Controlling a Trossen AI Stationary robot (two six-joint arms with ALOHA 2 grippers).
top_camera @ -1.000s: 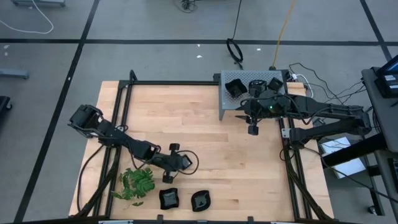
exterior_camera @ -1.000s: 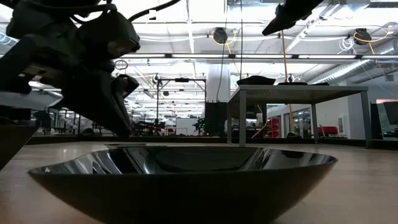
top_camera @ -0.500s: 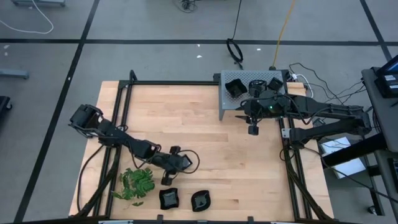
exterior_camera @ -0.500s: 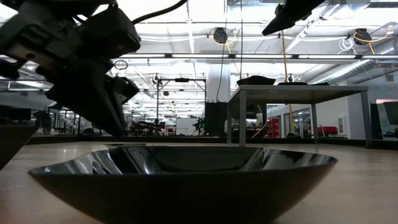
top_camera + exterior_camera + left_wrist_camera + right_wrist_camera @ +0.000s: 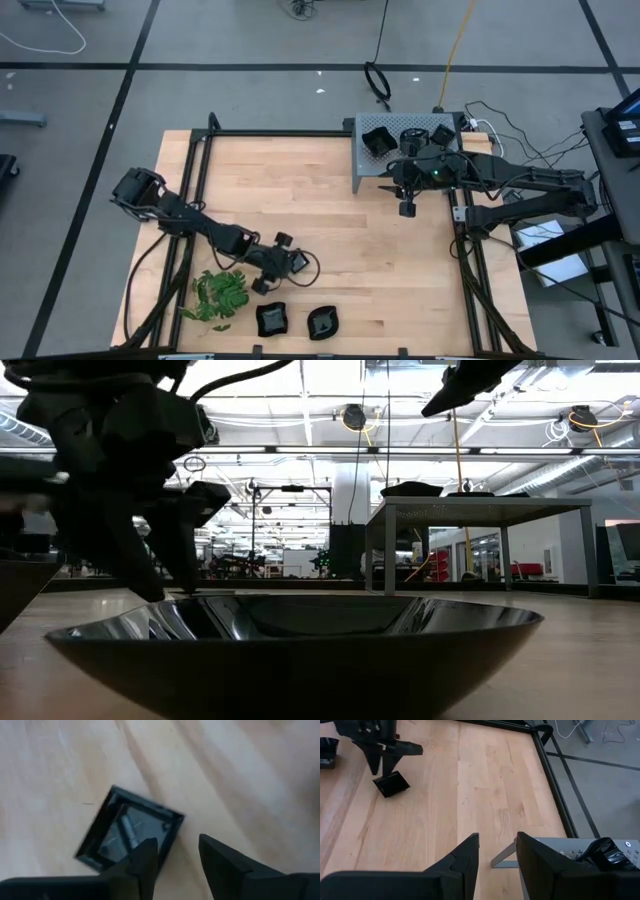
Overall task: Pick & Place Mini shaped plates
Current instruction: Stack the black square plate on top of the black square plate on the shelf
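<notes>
Left hand (image 5: 175, 851), fingers parted and empty, hangs just over a small square black plate (image 5: 127, 832) well in from the front of the tabletop (image 5: 340, 220), beside a green sprig (image 5: 222, 294). That glossy dish looks light, stiff and slippery, perhaps breakable; pinching across one raised rim seems wisest. Right hand (image 5: 497, 845), open and empty, waits by the grey box (image 5: 375, 160).

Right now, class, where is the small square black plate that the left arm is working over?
In the high view the square plate lies behind the two plates near the table's front edge, to the right of the green sprig, just under the open left end effector.
</notes>
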